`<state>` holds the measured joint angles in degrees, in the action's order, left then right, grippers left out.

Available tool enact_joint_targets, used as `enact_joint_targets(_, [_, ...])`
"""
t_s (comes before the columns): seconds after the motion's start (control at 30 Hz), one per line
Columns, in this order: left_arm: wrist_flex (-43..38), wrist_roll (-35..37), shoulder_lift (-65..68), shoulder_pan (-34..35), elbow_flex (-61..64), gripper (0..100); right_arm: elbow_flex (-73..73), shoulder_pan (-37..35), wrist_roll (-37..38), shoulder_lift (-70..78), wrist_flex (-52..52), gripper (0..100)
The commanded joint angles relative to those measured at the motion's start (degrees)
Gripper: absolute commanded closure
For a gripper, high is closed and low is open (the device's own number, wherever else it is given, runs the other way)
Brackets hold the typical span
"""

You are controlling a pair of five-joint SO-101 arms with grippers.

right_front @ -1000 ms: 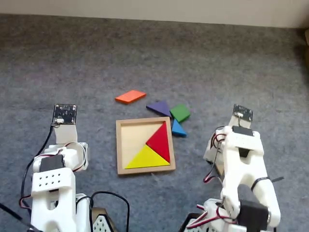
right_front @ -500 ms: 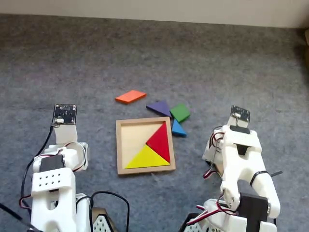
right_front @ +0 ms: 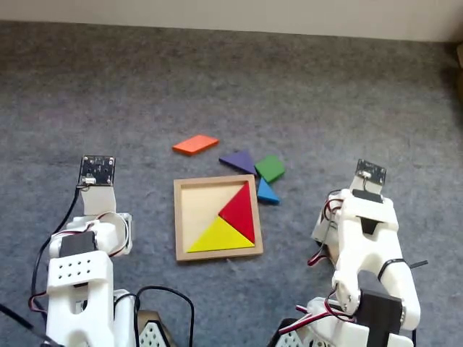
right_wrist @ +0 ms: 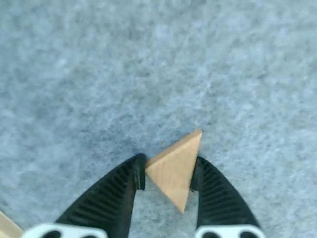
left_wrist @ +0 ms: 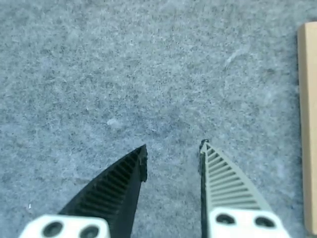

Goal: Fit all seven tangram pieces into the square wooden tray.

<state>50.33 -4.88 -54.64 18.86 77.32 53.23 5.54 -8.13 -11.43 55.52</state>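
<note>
Progress: two of seven seated. The red triangle and yellow triangle lie flush in the tray, edge to edge; the rest of its floor is bare wood. Five left. On the bench just outside the tray: orange parallelogram, purple triangle, green square, blue triangle. Seventh, a plain-wood triangle, is clamped flat in the right end effector; lifted or resting, cannot tell. The left end effector is spread, empty, beside the tray.

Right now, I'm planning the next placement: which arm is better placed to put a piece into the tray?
Right. The right gripper grips a tan triangle; the left gripper hangs open over carpet beside the tray.
</note>
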Motion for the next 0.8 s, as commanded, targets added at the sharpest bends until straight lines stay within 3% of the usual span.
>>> enact_joint_targets(0.0, [-0.79,-0.44,-0.84,-0.13,-0.31,81,-0.48,-0.4,5.27,1.1,-1.8,94.1])
enact_joint_targets(0.23, [-0.79,-0.44,-0.84,-0.13,-0.31,81,-5.85,-0.66,8.18,1.01,2.07,95.5])
enact_joint_targets(0.5, [-0.62,-0.44,-0.84,-0.04,-0.31,81,-16.04,-7.69,8.18,1.01,15.87,95.5])
enact_joint_targets(0.77, [-0.62,-0.44,-0.84,0.22,-0.31,81,-23.78,-15.69,8.18,1.01,20.97,95.5])
